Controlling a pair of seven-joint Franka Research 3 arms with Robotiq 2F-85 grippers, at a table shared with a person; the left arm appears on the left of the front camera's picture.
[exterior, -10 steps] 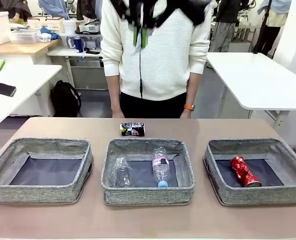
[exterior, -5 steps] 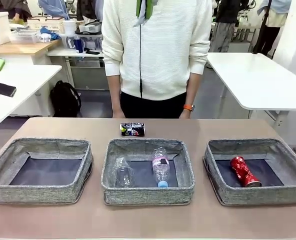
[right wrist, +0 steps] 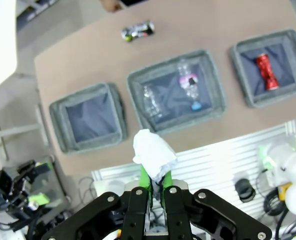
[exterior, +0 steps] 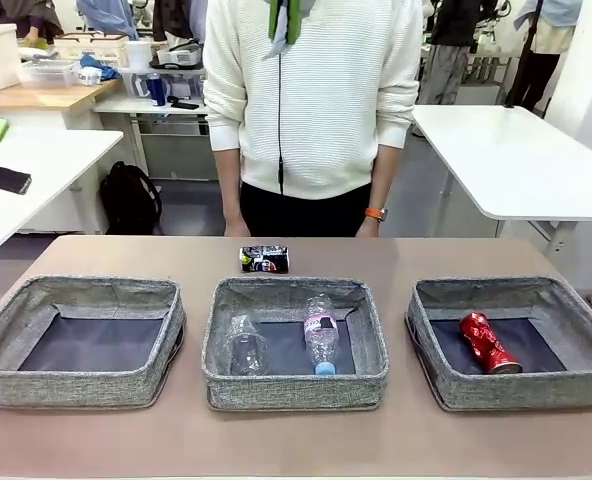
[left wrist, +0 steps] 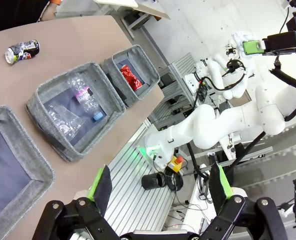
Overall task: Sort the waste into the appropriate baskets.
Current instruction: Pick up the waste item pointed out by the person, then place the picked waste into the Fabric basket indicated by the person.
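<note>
High above the near edge of the counter (right wrist: 78, 67), my right gripper (right wrist: 155, 175) has its jaws clamped on the crumpled white paper ball (right wrist: 154, 151), the empty left basket (right wrist: 90, 117) lying below, off to the left, while my left gripper (left wrist: 160, 186) hangs wide open, holding nothing.

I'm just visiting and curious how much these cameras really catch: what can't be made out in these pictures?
Right wrist view: the crumpled white paper ball covers the fingertips of the right hand, hiding the pinch itself.
Front view: the print on the crushed dark multicoloured can is too small to read.
Left wrist view: the left basket is cut off by the picture's edge.
</note>
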